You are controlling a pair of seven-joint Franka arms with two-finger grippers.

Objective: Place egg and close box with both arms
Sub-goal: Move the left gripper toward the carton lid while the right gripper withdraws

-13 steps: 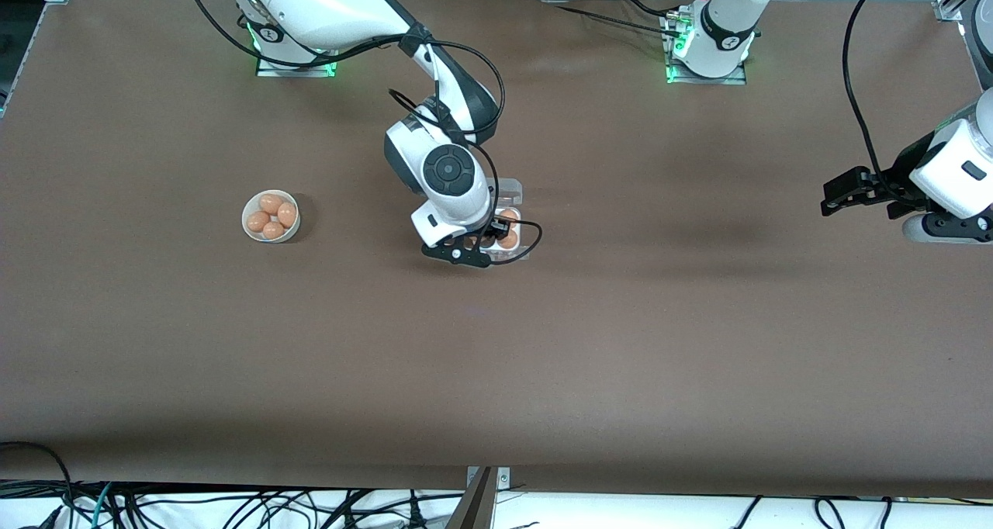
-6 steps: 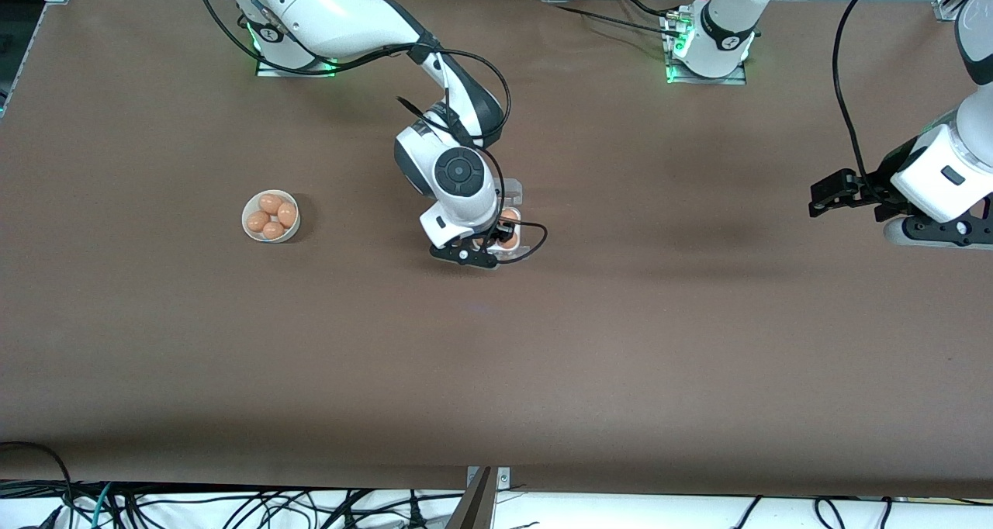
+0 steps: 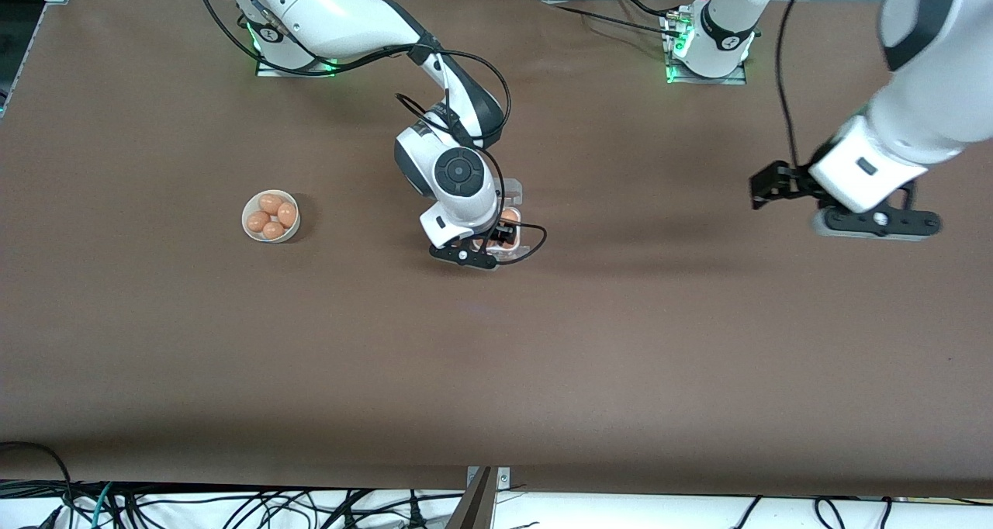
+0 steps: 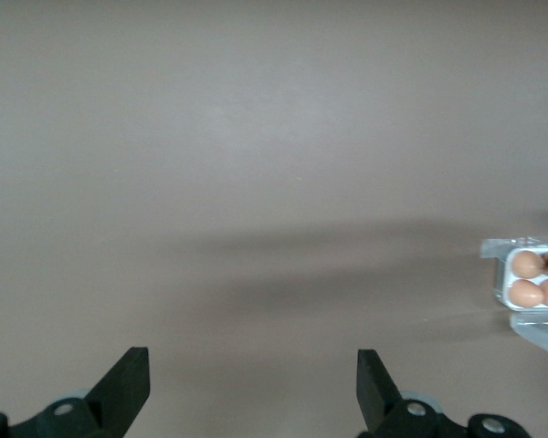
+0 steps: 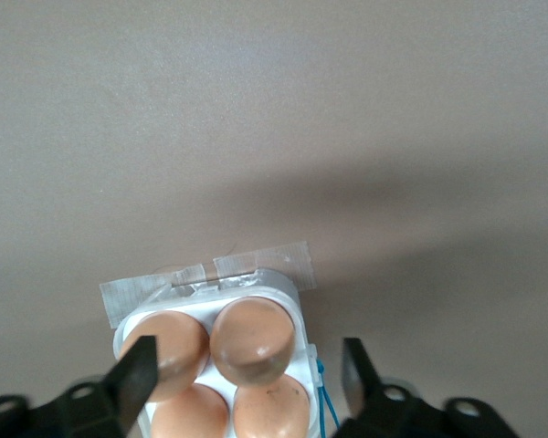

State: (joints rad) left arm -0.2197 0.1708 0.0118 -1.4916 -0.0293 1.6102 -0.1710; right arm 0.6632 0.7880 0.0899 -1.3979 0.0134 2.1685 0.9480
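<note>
The box (image 3: 515,220) lies mid-table with its clear lid (image 3: 510,191) folded open. Several brown eggs fill its cells, and the egg (image 5: 252,339) lies in one of them. My right gripper (image 3: 482,250) hangs low over the box. In the right wrist view that gripper (image 5: 247,360) is open, its fingertips standing either side of the eggs without touching them. My left gripper (image 3: 873,225) is open and empty above bare table toward the left arm's end. From the left wrist view, the left gripper (image 4: 251,365) faces the table and the box (image 4: 534,283) shows some way off.
A round white bowl (image 3: 271,216) with several more eggs stands toward the right arm's end. Tape strips (image 5: 256,265) hold the box's tray to the brown mat. Blue string (image 5: 321,401) hangs at the tray's side.
My right gripper has opened and let the egg go into the box. The left arm has swung in from the table's end toward the box.
</note>
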